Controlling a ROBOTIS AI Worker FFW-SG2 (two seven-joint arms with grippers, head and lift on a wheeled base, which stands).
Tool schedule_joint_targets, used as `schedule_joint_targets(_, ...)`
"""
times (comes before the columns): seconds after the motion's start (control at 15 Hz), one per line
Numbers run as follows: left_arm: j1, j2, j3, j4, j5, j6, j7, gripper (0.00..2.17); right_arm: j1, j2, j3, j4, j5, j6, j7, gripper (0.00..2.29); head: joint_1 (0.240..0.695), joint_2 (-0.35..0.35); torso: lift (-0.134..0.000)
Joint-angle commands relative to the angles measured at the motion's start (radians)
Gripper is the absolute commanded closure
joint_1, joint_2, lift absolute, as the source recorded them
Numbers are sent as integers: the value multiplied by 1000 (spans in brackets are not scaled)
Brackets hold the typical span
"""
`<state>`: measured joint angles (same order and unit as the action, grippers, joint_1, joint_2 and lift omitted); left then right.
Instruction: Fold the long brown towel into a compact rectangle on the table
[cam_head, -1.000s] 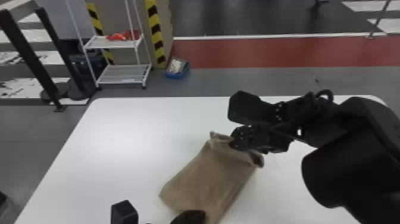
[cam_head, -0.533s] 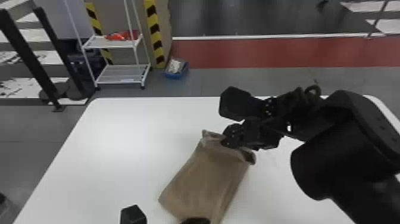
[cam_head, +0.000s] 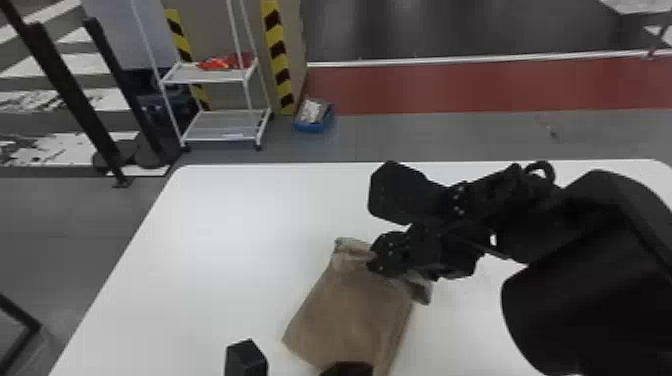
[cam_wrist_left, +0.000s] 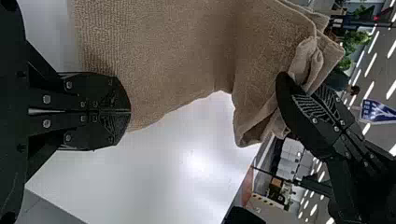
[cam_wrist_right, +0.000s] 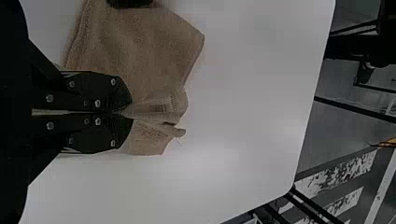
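Brown towel (cam_head: 350, 310) on white table (cam_head: 200, 240), its bunched end toward the far edge pinched by right gripper (cam_head: 376, 264), left gripper (cam_head: 347, 369) pressed together at the towel.

Head view: bottom edge cuts off most of left pincer (cam_head: 347, 369), towel's (cam_head: 350, 315) near end and counter's (cam_head: 210, 225) near side | right pincer (cam_head: 376, 262) hides part of towel's far fold | red items (cam_head: 220, 63) on rack (cam_head: 200, 75) are blurred | contents of blue bin (cam_head: 313, 125) are too small to tell
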<state>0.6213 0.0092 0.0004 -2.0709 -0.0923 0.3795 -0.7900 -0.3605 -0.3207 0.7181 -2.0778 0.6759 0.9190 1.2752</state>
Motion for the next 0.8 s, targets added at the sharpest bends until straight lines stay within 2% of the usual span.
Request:
schedule_joint_targets(0.0, 0, -12, 0, 0, 0, -3, -2, 2064, 18, 8, 23, -18, 1, 31, 3, 1112, 695, 148, -125)
schedule_joint_targets(0.27, 0, -12, 1, 0, 2, -3, -6, 2064, 38, 26, 53, -28, 5, 53, 4, 1112, 695, 175, -125)
schedule_joint_targets(0.4, 0, -12, 1, 0, 2, -3, -8, 2064, 51, 48, 70, -27, 18, 53, 3, 1112, 695, 188, -125)
schedule_joint_targets(0.6, 3, -12, 3, -3, 3, -9, -14, 2064, 54, 57, 107, -24, 33, 53, 3, 1112, 695, 213, -125)
schedule_joint_targets(0.73, 3, -12, 1, -1, 3, -15, -12, 2064, 63, 78, 121, -13, 41, 50, 1, 1112, 695, 232, -125)
